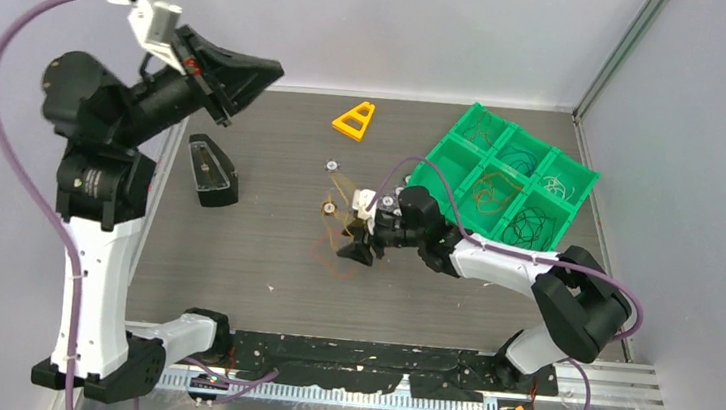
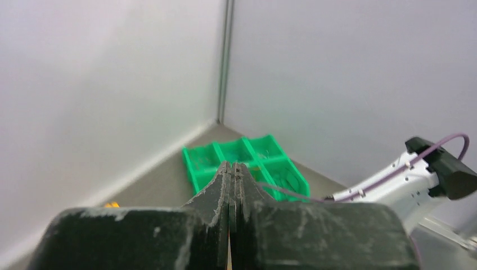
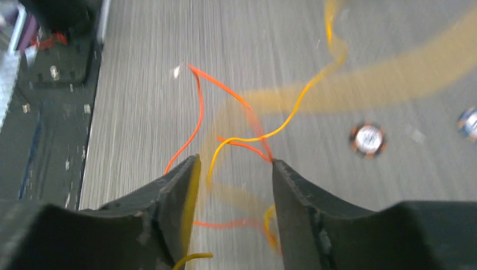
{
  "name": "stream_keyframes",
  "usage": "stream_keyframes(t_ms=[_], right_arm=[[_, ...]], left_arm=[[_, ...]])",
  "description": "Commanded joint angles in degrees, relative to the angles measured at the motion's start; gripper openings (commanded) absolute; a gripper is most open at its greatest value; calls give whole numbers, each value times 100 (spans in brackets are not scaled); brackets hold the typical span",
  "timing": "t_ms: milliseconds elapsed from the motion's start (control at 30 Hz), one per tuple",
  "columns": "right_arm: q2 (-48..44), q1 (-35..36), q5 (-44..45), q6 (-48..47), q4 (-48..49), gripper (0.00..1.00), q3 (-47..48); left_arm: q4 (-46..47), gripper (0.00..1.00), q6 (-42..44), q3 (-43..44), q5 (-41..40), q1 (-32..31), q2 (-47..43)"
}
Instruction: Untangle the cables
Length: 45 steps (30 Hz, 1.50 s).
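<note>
Right pincer [image 3: 234,162] straddles thin, looping orange and yellow cables [image 3: 253,139].

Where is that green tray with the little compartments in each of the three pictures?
Top external: the green tray sits in the upper right, beyond the right arm.
Left wrist: the tray is just below the centre of the picture.
Right wrist: not in it; only thin wires show.
Shared landmark: the white right arm lies beside the tray in the top and left wrist views.

Bright, even light, faint shadows; right-wrist cables [image 3: 200,107] smeared, foreground soft.
</note>
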Motion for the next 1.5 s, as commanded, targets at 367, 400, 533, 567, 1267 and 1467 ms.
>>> stream_keyframes(t_ms=[367,400,533,567,1267,1467], right_arm=[[-1101,-407,-311,-383,-2135,29,176],[-1120,-407,-299,-363,-2187,36,291],[-1228,-493,-165,-400,-2825,48,611],[-1223,-521,-63,-378,-3014,48,649],[-347,-1358,58,277,-4161,60,1320],[-528,-1579,140,130,-4163,74,1340]], left_arm=[[-274,14,1021,-357,657,66,-223],[-841,37,1551,-583,775,73,-213],[-2322,67,3677,-2129,301,45,-323],[-2444,67,3934,-2505,-18,7,-295],[-630,72,1300,-3746,-1164,-601,3553],[-662,68,899,-3406,-1250,-1066,4378]])
